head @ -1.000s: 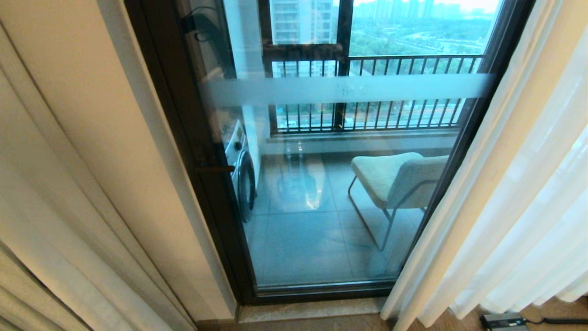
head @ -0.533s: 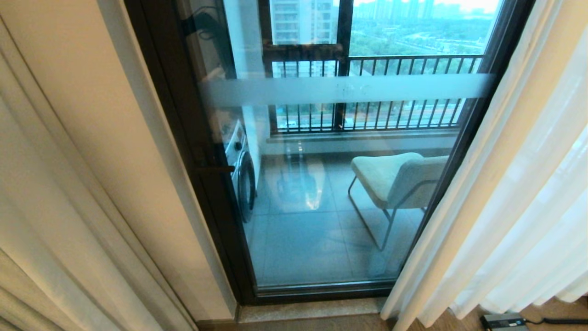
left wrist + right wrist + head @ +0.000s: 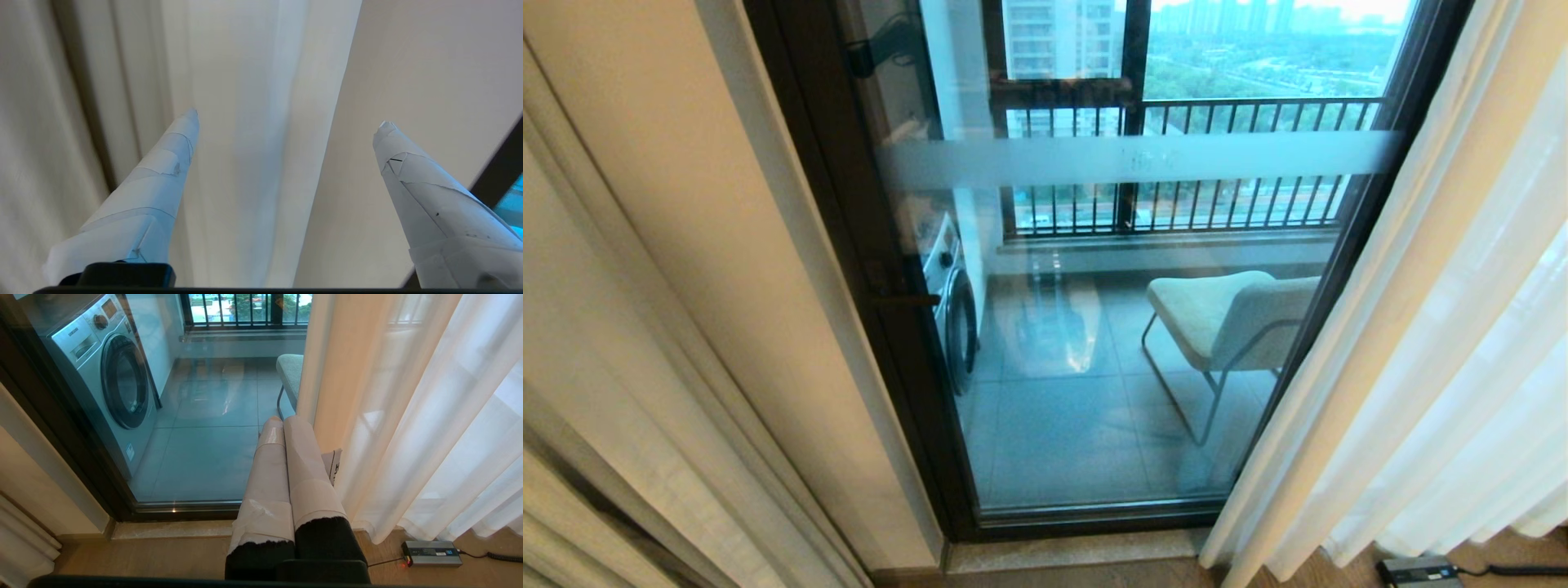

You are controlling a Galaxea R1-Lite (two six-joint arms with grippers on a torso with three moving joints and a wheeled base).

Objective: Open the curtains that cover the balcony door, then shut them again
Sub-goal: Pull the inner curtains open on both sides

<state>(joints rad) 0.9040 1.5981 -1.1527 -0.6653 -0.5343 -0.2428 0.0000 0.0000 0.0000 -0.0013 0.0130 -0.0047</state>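
The balcony door (image 3: pixel 1094 408) is clear glass in a dark frame (image 3: pixel 849 204) with a frosted band (image 3: pixel 1135 159), and it stands uncovered in the middle. The curtains hang drawn to both sides: cream drapes (image 3: pixel 645 327) on the left, sheer white and cream panels (image 3: pixel 1445 327) on the right. My left gripper (image 3: pixel 288 122) is open, its taped fingers (image 3: pixel 163 175) spread wide either side of a cream curtain fold (image 3: pixel 253 143), holding nothing. My right gripper (image 3: pixel 282 420) is shut and empty, hanging low beside the right curtain (image 3: pixel 408 416).
Behind the glass stand a washing machine (image 3: pixel 110 379), a padded chair (image 3: pixel 1225 314) and a black railing (image 3: pixel 1217 163). A grey power adapter (image 3: pixel 432 553) with its cable lies on the wooden floor by the right curtain's hem. A stone threshold (image 3: pixel 1078 551) runs under the door.
The left drape's folds at the lower left have shifted, and a dark gap has opened between them. The dark reflection at the glass's upper left has moved. The door and right curtain are unchanged.
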